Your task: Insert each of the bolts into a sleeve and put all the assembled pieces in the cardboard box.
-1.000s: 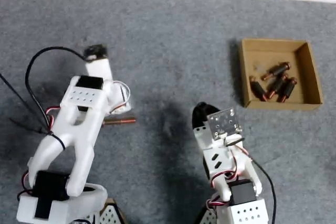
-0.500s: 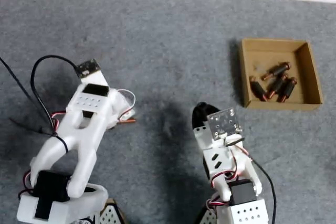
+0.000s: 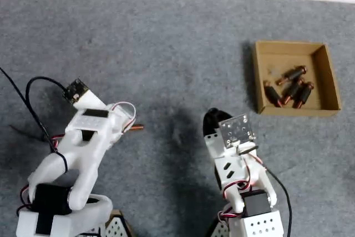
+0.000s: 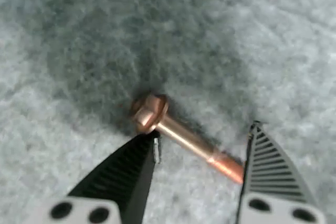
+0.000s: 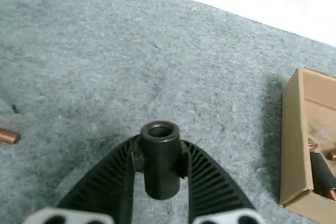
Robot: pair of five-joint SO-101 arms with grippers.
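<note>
Left wrist view: the left gripper (image 4: pixel 205 134) hangs low over a copper-coloured bolt (image 4: pixel 186 140) with its jaws apart, one ribbed black finger on each side of it. The bolt lies flat on the fuzzy, felt-like grey mat (image 4: pixel 236 35). It has a flanged hex head and a round shank that turns a brighter orange toward the threaded tip. One fingertip sits just beside the head, though it is hard to say whether the two touch.

In the right wrist view, the right gripper (image 5: pixel 160 148) is clamped on a sleeve (image 5: pixel 160 163). The sleeve is a matte black cylinder held upright, and its open round bore faces the camera. To one side stands the cardboard box (image 5: pixel 293 140), with plain brown walls and raw cut edges.

From the high view, the white plastic left arm (image 3: pixel 83 148) covers most of the bolt (image 3: pixel 136 128), leaving its coppery end poking out beside red and white cables. The right gripper (image 3: pixel 212 121) sits near the middle of the mat (image 3: pixel 177 37), well apart from the box (image 3: pixel 258 76). The box is a shallow open tray, and four assembled pieces (image 3: pixel 288 88) lie in it in a loose cluster, each a dark sleeve with copper ends.
</note>
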